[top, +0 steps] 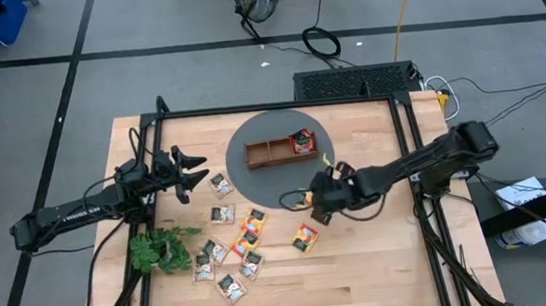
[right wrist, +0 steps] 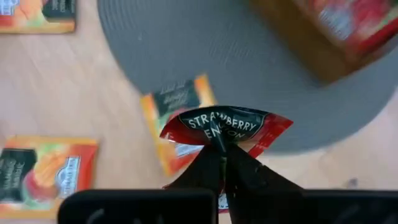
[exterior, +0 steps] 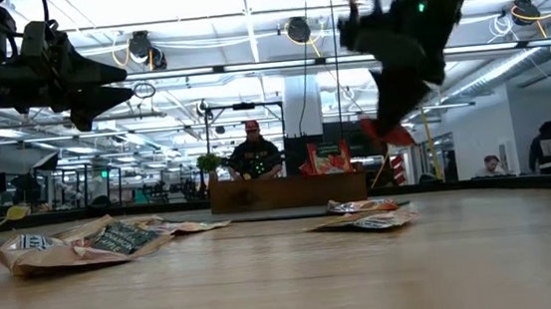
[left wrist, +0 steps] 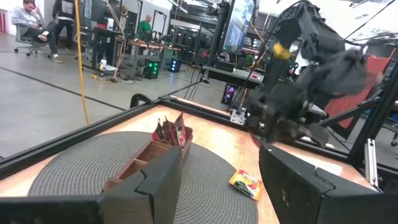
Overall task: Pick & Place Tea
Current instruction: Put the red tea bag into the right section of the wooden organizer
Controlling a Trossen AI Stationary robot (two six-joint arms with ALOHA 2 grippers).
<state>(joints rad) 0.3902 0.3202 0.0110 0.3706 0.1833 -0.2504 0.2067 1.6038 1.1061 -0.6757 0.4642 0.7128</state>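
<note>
My right gripper [right wrist: 222,163] hovers over the near-right rim of the round grey mat [top: 251,135] and is shut on a red tea sachet [right wrist: 227,126], which also shows in the low view [exterior: 386,132]. An orange sachet [right wrist: 177,118] lies flat beneath it on the mat's edge. The brown wooden tray [top: 275,152] sits on the mat with red sachets standing in its right compartment [top: 302,142]. Several more sachets [top: 228,250] lie flat on the table. My left gripper [top: 193,173] is open in the air left of the mat, touching nothing. My right gripper pinches the red sachet between its two fingertips [right wrist: 217,152], in the middle of the sachet [right wrist: 219,134]. The fingers come from above, pointing down. The sachet is bowed around the pinch and hangs tilted below the fingers, lifted clear of the table [exterior: 378,125].
A green plant sprig [top: 159,249] lies near the table's near-left corner. One orange sachet [top: 305,237] lies apart, nearer than the right gripper. Bare wood shows at the table's right side [top: 383,253]. People and benches stand in the room beyond.
</note>
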